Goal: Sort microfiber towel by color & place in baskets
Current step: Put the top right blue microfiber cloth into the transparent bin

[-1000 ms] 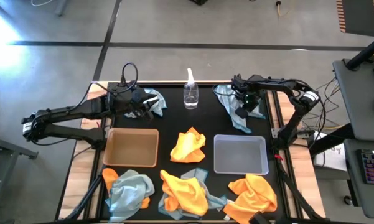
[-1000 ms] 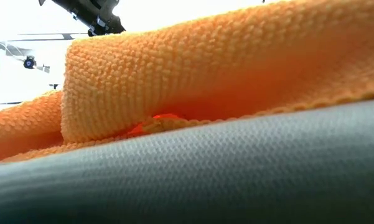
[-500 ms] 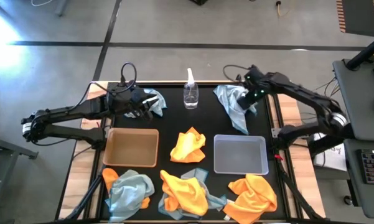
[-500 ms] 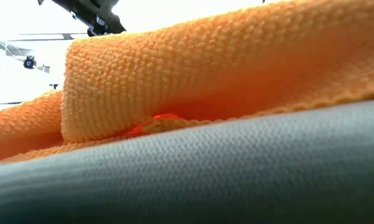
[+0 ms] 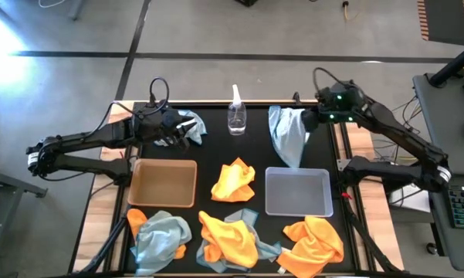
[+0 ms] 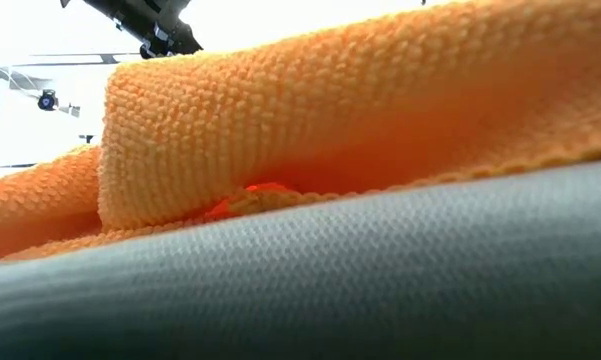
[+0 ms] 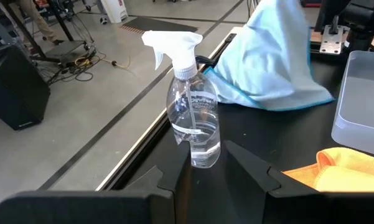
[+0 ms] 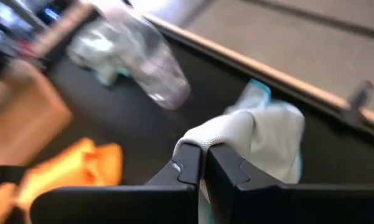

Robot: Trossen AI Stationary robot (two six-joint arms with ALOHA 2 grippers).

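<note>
My right gripper point(image 5: 307, 121) is raised over the table's far right part, shut on a pale blue-grey towel point(image 5: 286, 137) that also shows in the left wrist view point(image 7: 267, 62). My left gripper point(image 5: 184, 137) is open at the far left, beside another blue-grey towel point(image 5: 191, 122) that lies flat. Its fingers point(image 7: 174, 180) point at the spray bottle point(image 7: 193, 118). An orange towel point(image 5: 234, 181) lies between the tan basket point(image 5: 164, 183) and the clear basket point(image 5: 297, 191). More orange and blue-grey towels point(image 5: 230, 239) lie along the near edge. My right gripper pinches a raised fold of the blue-grey towel point(image 8: 219, 134) between its two fingers point(image 8: 187, 162), coming from the right at a slant. The towel hangs below the fingers in a cone, and its lower edge point(image 7: 280, 102) lies on the black table.
The spray bottle point(image 5: 236, 116) stands at the far edge between the two arms. The low view is filled by an orange towel point(image 6: 330, 130) and a grey one point(image 6: 380, 280) right at the lens. Bare table shows between the bottle and the baskets.
My right gripper has risen and shifted slightly toward the far right, staying shut on the blue-grey towel. The towel has been drawn up from a flat heap into a hanging cone, with its lower edge staying on the table.
</note>
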